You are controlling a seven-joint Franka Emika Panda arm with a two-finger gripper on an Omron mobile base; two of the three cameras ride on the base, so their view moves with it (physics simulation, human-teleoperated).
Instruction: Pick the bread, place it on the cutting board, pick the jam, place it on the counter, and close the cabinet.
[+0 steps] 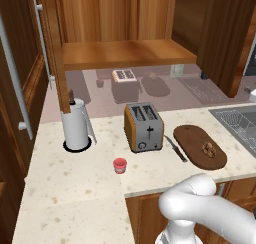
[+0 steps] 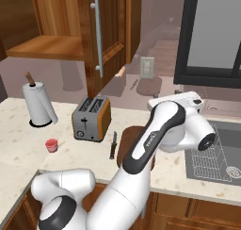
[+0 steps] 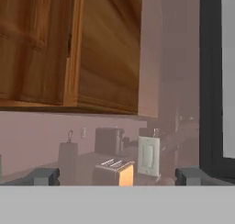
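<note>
The bread (image 1: 209,148) lies on the right half of the dark oval cutting board (image 1: 192,138). In front of the toaster, the small red jam (image 1: 120,165) stands on the speckled counter (image 1: 75,188); it also shows as jam (image 2: 51,145) at the left. The cabinet (image 1: 125,53) hangs with its doors swung out and a bare shelf. My gripper (image 3: 118,176) is open and holds nothing. It is raised above the counter to the right of the cabinet door (image 3: 105,48) and faces the back wall. My arm hides most of the cutting board (image 2: 126,138).
A toaster (image 1: 143,127) stands mid-counter with a knife (image 1: 176,149) between it and the board. A paper towel roll (image 1: 77,128) is at the left and a sink (image 1: 240,120) at the right. A wall outlet (image 3: 148,156) and a dark window frame (image 3: 209,81) lie ahead.
</note>
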